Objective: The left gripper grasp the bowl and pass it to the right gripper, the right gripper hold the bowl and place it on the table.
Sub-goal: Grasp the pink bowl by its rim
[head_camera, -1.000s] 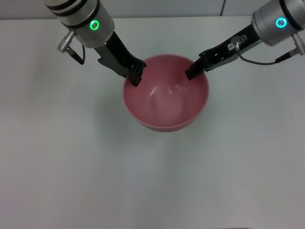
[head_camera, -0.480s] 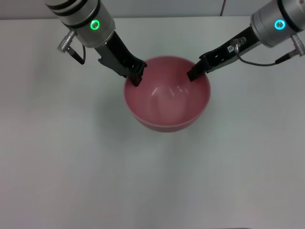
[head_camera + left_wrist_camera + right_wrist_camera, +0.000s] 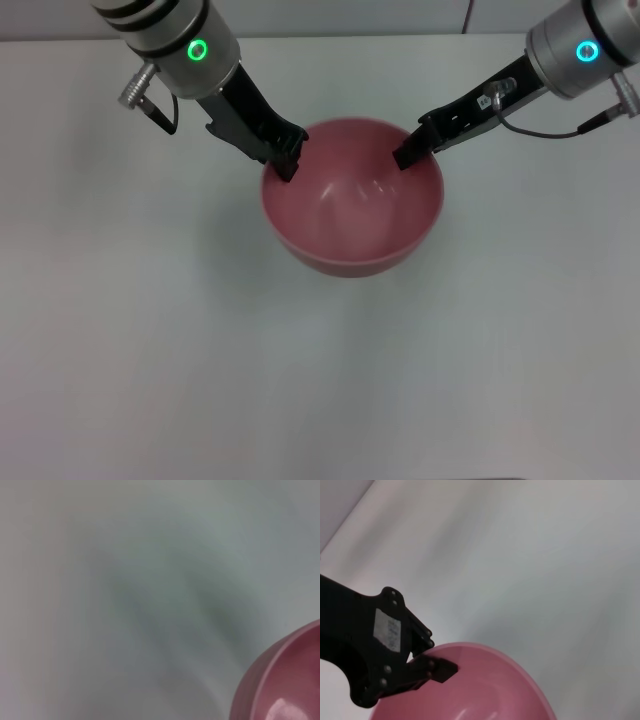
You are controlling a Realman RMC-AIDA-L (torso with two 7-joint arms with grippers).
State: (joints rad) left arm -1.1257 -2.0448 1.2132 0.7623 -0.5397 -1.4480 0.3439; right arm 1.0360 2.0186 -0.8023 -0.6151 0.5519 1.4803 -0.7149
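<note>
Handover stage, by the look of it: bowl [image 3: 352, 197] held above table [image 3: 120, 330], far centre, pinched at left rim by left gripper [image 3: 285, 158]. Right gripper [image 3: 405, 152] astride right rim, closure unclear. Next: clamp right, release left.

One bowl [image 3: 352, 205], one table [image 3: 150, 330], two hands: left hand [image 3: 284, 158], right hand [image 3: 408, 152].

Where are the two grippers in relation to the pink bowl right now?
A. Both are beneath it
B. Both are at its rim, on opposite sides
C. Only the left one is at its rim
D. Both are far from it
B: in the head view the left gripper and the right gripper meet opposite sides of the bowl rim.
</note>
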